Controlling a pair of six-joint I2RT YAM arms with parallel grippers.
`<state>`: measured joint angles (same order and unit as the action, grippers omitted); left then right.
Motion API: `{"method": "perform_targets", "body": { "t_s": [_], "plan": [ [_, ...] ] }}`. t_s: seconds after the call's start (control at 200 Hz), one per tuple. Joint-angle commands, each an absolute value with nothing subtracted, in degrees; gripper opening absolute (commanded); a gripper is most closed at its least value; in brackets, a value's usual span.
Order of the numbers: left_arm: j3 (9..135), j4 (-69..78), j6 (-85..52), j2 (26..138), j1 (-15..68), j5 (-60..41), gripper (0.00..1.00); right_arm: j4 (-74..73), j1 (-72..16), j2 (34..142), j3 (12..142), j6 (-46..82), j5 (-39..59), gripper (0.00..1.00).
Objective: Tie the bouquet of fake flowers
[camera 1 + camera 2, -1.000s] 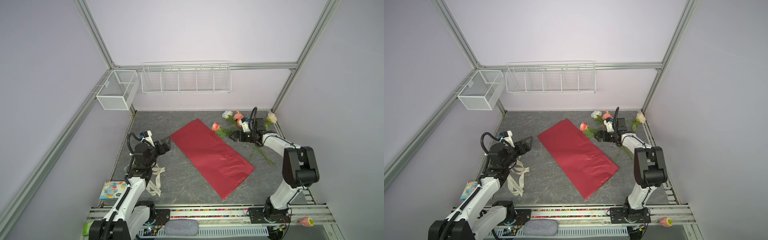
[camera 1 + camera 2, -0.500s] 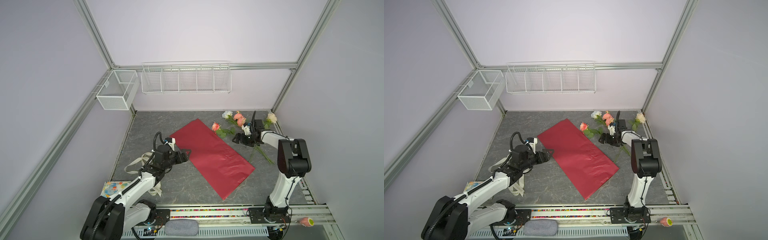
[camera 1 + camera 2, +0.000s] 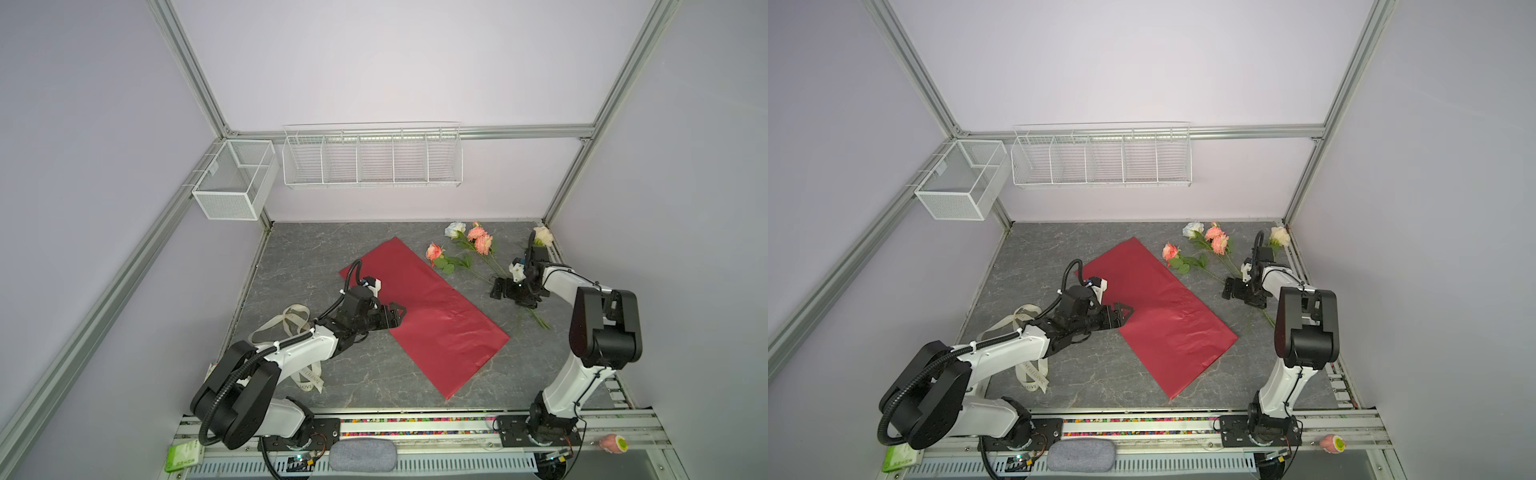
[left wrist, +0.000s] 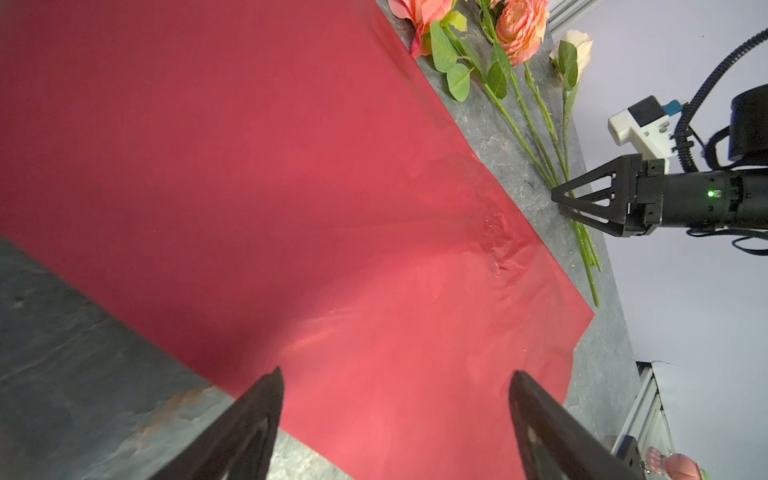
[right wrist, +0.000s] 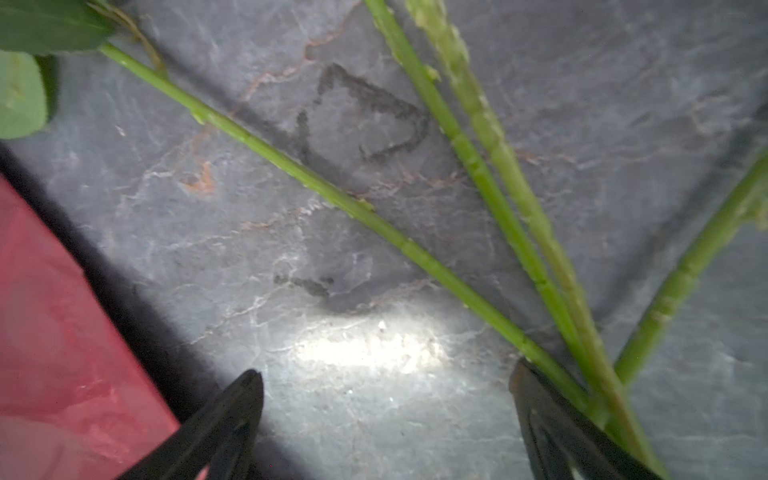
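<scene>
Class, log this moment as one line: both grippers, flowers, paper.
left gripper: open, at red paper edge | right gripper: open, low beside stems | flowers: loose on table, unwrapped

Cream lettered ribbon (image 3: 309,378) lies looped on the grey table (image 3: 311,249).

Wire rack (image 3: 372,156) is hanging on the pale lilac back wall (image 3: 374,62). Mesh basket (image 3: 232,178) is hanging just beside the rack, at the corner post (image 3: 187,66). Grey marbled tabletop (image 3: 299,249) is lying below the rack, taking even light. Metal rail (image 3: 415,428) is running along the edge farthest from the rack.
</scene>
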<state>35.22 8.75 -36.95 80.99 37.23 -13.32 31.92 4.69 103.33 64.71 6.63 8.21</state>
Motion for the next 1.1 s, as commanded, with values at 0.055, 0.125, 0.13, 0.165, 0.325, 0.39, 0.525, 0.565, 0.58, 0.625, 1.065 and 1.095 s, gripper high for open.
{"method": "perform_targets", "body": {
  "t_s": [0.055, 0.125, 0.13, 0.165, 0.325, 0.39, 0.525, 0.565, 0.58, 0.625, 1.065, 1.095],
  "plan": [
    [36.08, 9.79, -39.09, 82.88, 38.42, -12.52, 0.84, 37.0, 5.67, 100.31, 62.48, 5.2, -0.54, 1.0],
    [35.78, 9.93, -39.43, 82.95, 38.5, -12.31, 0.84, 36.54, 7.11, 100.19, 61.48, 5.51, -2.54, 0.98],
    [35.73, 9.89, -39.4, 82.91, 38.5, -12.26, 0.84, 36.51, 7.25, 100.19, 61.37, 5.52, -2.45, 0.98],
    [35.61, 9.65, -39.57, 82.88, 38.5, -11.86, 0.84, 36.06, 8.1, 99.95, 61.03, 5.55, -1.28, 0.98],
    [35.79, 5.86, -40.39, 82.34, 38.5, -8.0, 0.83, 34.26, 6.95, 92.55, 59.42, 5.63, 7.31, 0.98],
    [35.36, 5.3, -41.39, 81.9, 38.5, -6.53, 0.83, 32.5, 5.22, 88.79, 58.14, 5.67, 13.74, 0.98],
    [35.07, 4.27, -43.34, 81.85, 38.5, -4.49, 0.82, 31.88, -0.16, 87.4, 58.03, 5.69, 19.73, 0.93],
    [35.11, 4.56, -43.79, 82.08, 38.44, -4.78, 0.82, 31.59, -1.57, 88.14, 58.46, 5.22, 20.82, 0.9],
    [35.22, 4.5, -43.93, 82.21, 38.41, -5.01, 0.82, 31.26, -2.0, 88.47, 58.59, 4.93, 21.7, 0.9],
    [35.94, 3.65, -44.12, 82.65, 38.41, -5.54, 0.82, 30.36, -3.3, 89.77, 59.38, 4.75, 22.32, 0.89],
    [39.15, 0.25, -44.21, 84.64, 38.41, -7.89, 0.82, 28.5, -6.7, 112.72, 80.0, 9.37, 22.68, 0.91],
    [39.2, 0.02, -44.32, 84.66, 38.41, -7.72, 0.82, 28.11, -6.7, 113.67, 80.68, 9.53, 23.14, 0.92]
  ]
}}
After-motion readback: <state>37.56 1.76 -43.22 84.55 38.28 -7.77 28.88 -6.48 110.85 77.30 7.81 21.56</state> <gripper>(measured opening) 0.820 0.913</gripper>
